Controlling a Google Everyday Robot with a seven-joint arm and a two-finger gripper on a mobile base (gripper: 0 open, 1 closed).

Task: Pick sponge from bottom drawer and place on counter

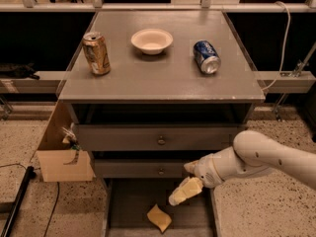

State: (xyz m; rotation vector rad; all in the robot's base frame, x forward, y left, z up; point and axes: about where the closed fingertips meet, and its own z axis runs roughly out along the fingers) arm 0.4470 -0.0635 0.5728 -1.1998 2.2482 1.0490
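The bottom drawer (129, 204) stands pulled open at the lower middle of the frame, its flat grey floor showing. The sponge (159, 217), pale yellow, lies on that floor near the bottom edge of the frame. The gripper (185, 191) hangs over the open drawer just above and to the right of the sponge, angled down to the left and apart from it. It is fully open, and the sponge is not in its hold. The white arm (266, 159) reaches in from the lower right.

Above, two closed drawers each show a round knob, the upper knob (161, 141) and the lower knob (161, 172). The bench (158, 80) fills the upper middle of the frame. On it a gold can (96, 53) stands upright at the left, a white bowl (152, 40) sits at the middle back, and a blue can (206, 57) lies on its side at the right. All three are well apart. A cardboard box (61, 164) sits at the cabinet's left side
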